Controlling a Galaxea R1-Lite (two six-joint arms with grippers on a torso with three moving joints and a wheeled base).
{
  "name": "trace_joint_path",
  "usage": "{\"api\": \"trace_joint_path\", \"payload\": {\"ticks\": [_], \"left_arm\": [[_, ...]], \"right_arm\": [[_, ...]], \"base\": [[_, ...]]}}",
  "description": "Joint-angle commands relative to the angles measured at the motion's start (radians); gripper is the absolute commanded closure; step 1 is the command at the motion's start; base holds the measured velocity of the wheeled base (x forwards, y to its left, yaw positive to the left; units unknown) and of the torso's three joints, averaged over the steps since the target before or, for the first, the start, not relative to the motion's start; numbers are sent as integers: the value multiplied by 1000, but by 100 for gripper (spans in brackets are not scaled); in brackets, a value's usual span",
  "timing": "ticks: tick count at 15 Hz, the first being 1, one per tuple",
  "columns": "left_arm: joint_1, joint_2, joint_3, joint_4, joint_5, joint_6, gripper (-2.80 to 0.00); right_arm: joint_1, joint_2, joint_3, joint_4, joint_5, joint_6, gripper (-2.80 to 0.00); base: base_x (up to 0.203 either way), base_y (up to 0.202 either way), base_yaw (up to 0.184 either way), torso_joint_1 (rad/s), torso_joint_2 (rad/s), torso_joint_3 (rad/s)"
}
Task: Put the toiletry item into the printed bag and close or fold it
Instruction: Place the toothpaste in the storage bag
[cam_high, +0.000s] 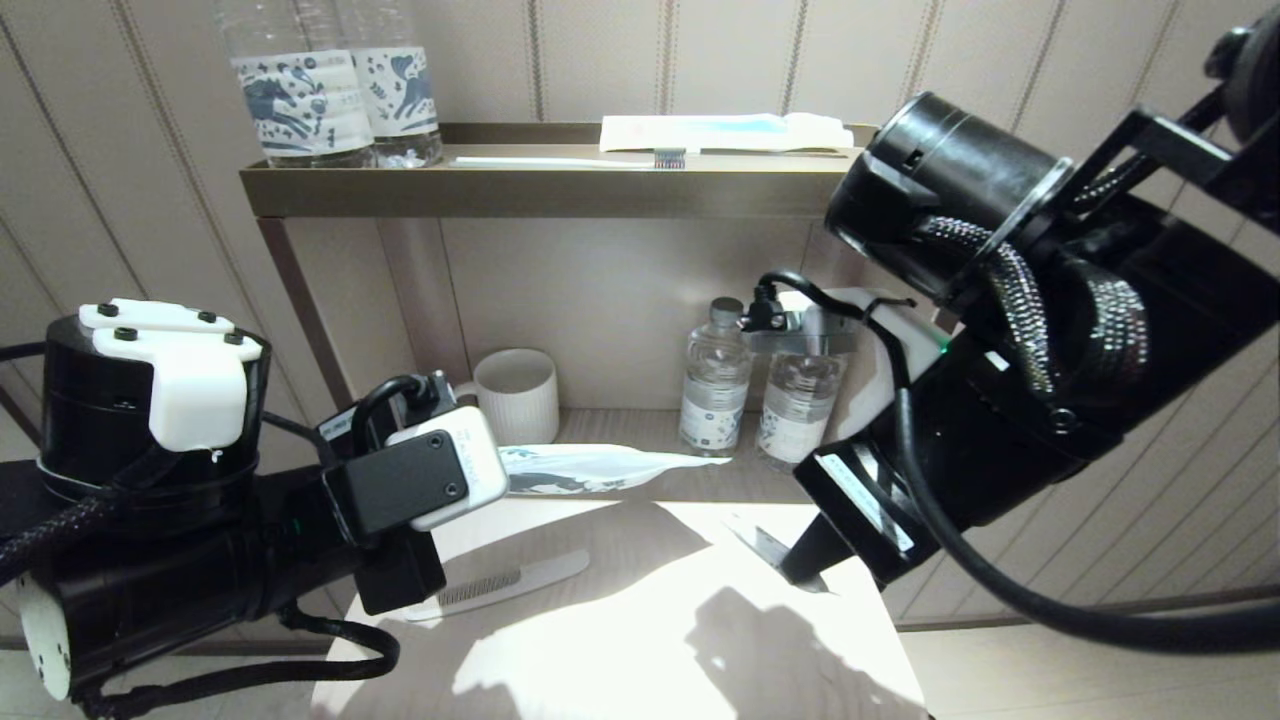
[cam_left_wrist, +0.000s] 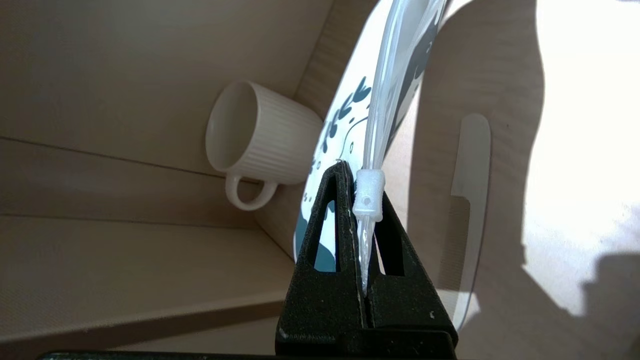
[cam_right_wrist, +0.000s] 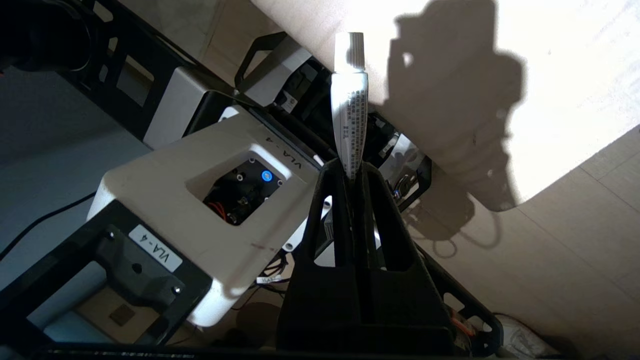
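At bottom centre of the left wrist view, the left gripper (cam_left_wrist: 361, 200) clamps the printed bag (cam_left_wrist: 345, 115) by its zip end, presenting it to the right gripper (cam_right_wrist: 352, 167), which pinches a small white tube (cam_right_wrist: 349, 110); the white comb (cam_high: 510, 585) lies unused.

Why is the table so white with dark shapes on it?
Head view: hard sunlight washes out the table, and the arms' shadows cover the comb. Left wrist view: same glare beyond the printed bag. Right wrist view: a sharp-edged shadow.

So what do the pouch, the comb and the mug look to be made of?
Printed pouch: thin, glossy plastic film, semi-translucent at the zip edge clamped in the left claw. Comb: smooth, matte white plastic, apparently rigid. Mug: probably ceramic, off-white, ribbed wall with a soft sheen.
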Motion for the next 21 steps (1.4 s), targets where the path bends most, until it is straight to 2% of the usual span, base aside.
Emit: {"api": "trace_joint_path", "payload": {"ticks": [1, 9, 21], "left_arm": [[-19, 21, 3, -14, 4, 5, 0], [-21, 33, 2, -17, 1, 5, 0], [-125, 29, 2, -19, 25, 0, 0]], "right_arm": [[-12, 37, -5, 0, 5, 0, 0], [-31, 99, -7, -87, 11, -22, 0], [-20, 120, -9, -141, 11, -30, 0]], "base": [[0, 0, 0, 0, 0, 0], [0, 0, 0, 0, 0, 0], [0, 0, 0, 0, 0, 0]]}}
